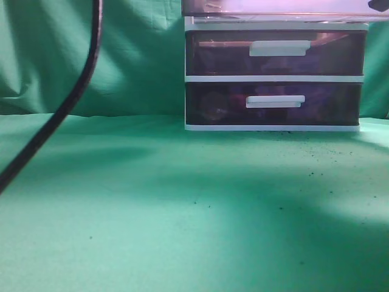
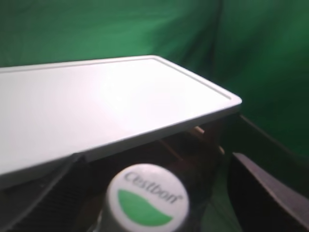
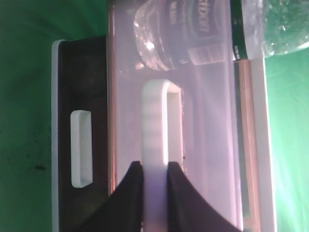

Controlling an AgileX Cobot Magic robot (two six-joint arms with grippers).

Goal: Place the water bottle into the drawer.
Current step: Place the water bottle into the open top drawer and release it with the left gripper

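The water bottle's white and green cap [image 2: 147, 200] sits between my left gripper's [image 2: 157, 212] dark fingers, which are shut on the bottle just above the open top drawer [image 2: 193, 145]. In the right wrist view the clear bottle [image 3: 183, 34] shows through the translucent drawer front [image 3: 207, 145], with part of it sticking out past the drawer's rim. My right gripper [image 3: 155, 179] is shut on the drawer's white handle [image 3: 161, 121]. In the exterior view the pulled-out top drawer [image 1: 273, 7] shows only at the top edge. Both arms are out of that view.
The white-framed cabinet [image 1: 273, 78] stands on the green cloth at the back right, with its two lower dark drawers closed. Its flat white top [image 2: 96, 111] lies close under my left wrist. A black cable [image 1: 73, 91] hangs across the left of the exterior view.
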